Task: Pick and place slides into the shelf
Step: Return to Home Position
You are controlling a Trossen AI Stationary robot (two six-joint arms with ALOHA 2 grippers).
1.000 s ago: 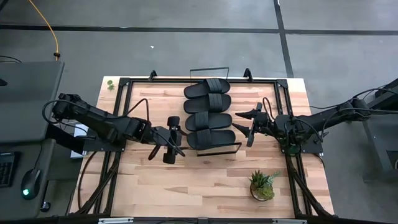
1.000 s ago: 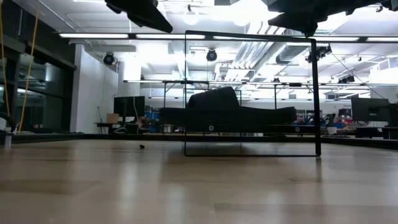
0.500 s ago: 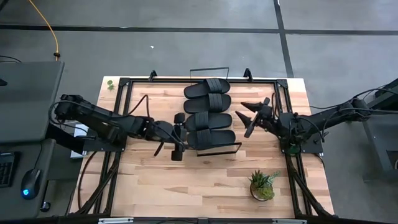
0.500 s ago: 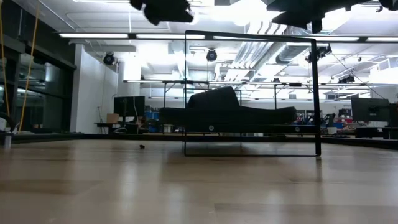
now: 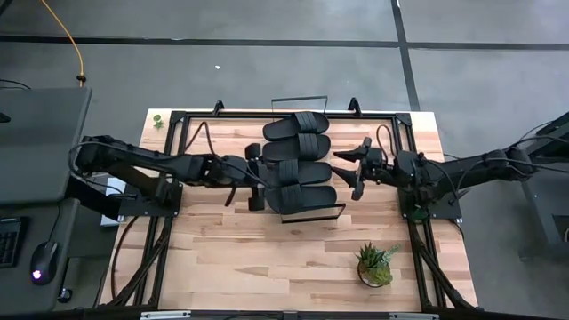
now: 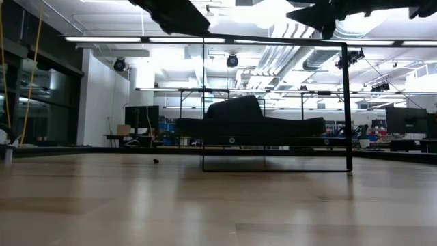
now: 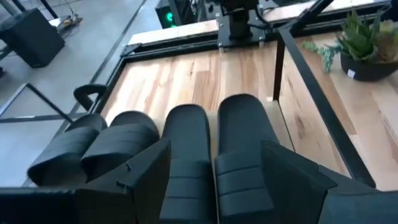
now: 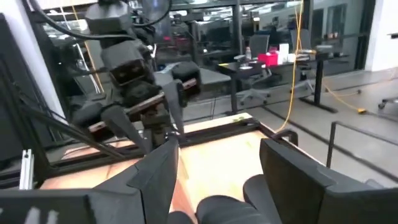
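A: Since I can't see it, where are the slides now?

B: All four black slides [image 5: 300, 163] lie side by side in a row on the shelf [image 5: 313, 214], mid-tabletop [image 5: 222, 258], with their straps not all lined up. Thin wire rails stand at the shelf's short ends.

A: And the arms?

B: The left gripper [image 5: 257, 177] hangs just beside the row's left ends, raised above them. Its fingers are spread wide, holding nothing. The right gripper [image 5: 356, 167] is near the opposite side, also raised, fingers apart & empty.

A: So placing looks done?

B: I'd judge yes. What's left is pulling both arms back.

A: What could go wrong?

B: The left fingers are the worry, imo. They sit close over the slide ends, so a dip while backing off could hook a strap and drag a slide off the shelf, or knock the row askew. Either arm swinging low might also clip a wire rail and shove the whole shelf. A small potted plant [image 5: 375, 265] sits well apart, toward the tabletop's right corner — low risk.
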